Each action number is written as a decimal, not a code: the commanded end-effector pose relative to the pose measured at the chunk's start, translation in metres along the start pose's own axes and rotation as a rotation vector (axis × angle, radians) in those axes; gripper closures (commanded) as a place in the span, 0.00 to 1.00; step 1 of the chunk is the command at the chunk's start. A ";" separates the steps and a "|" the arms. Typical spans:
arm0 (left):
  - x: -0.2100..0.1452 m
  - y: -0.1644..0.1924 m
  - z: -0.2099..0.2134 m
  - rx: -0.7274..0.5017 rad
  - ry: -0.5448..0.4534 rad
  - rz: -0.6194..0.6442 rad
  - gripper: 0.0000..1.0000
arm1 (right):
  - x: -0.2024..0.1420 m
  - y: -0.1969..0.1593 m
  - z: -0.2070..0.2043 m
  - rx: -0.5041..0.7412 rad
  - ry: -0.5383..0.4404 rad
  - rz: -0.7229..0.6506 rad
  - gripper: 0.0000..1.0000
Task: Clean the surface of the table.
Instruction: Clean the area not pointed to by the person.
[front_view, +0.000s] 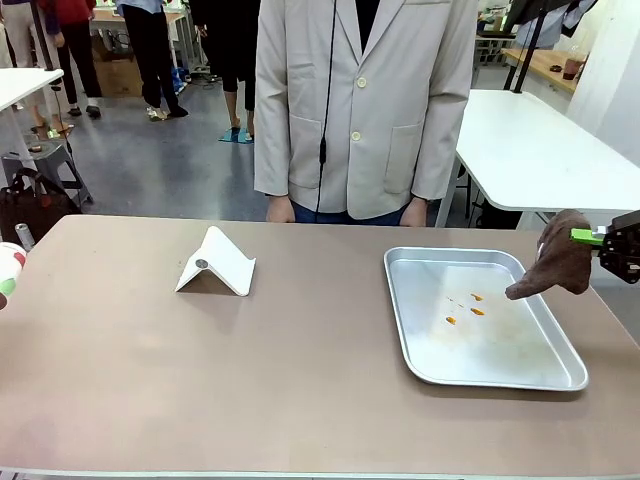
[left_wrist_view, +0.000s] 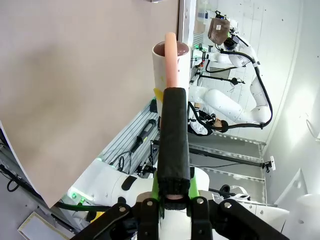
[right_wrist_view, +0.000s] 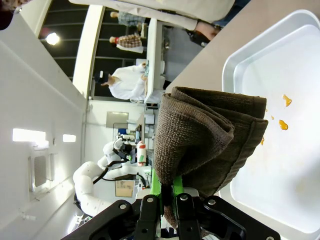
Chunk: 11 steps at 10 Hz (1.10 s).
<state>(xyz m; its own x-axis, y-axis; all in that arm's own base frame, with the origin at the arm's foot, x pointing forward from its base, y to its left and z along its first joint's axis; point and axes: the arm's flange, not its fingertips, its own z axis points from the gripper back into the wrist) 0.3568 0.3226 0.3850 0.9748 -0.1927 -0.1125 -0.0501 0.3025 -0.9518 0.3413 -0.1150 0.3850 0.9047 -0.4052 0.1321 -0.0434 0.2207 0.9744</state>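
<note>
The brownish table (front_view: 200, 380) spans the front view. At its right edge my right gripper (front_view: 600, 238) is shut on a brown cloth (front_view: 560, 265) that hangs above the right rim of a silver tray (front_view: 400, 300). The right wrist view shows that gripper (right_wrist_view: 170, 187) pinching the folded cloth (right_wrist_view: 210, 135) over the tray (right_wrist_view: 300, 30). Orange spots (front_view: 465, 308) lie in the tray. My left gripper (left_wrist_view: 172, 95) is shut on the handle of a white cylindrical container (left_wrist_view: 160, 65), held off the table's left edge (left_wrist_view: 75, 75). The container (front_view: 8, 268) peeks in at the front view's left border.
A white folded stand (front_view: 216, 263) sits on the table left of the middle. A person in a beige jacket (front_view: 360, 110) stands at the far edge. A white-topped table (front_view: 540, 140) stands behind on the right.
</note>
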 end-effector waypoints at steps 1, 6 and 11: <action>-0.003 -0.006 0.001 0.000 -0.003 0.007 0.97 | -0.001 0.003 0.001 0.014 0.006 0.001 1.00; -0.003 -0.006 0.001 0.000 -0.003 0.007 0.97 | -0.005 0.025 -0.005 -0.123 0.114 0.114 0.90; -0.003 -0.006 0.001 0.000 -0.003 0.007 0.97 | 0.014 0.066 -0.068 -0.724 0.209 0.233 0.90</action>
<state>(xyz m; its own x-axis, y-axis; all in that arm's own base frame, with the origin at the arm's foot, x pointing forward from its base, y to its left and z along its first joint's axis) 0.3574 0.3225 0.3842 0.9749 -0.1915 -0.1132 -0.0505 0.3050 -0.9510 0.3711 -0.0605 0.4379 0.9556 -0.1361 0.2612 -0.0673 0.7625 0.6435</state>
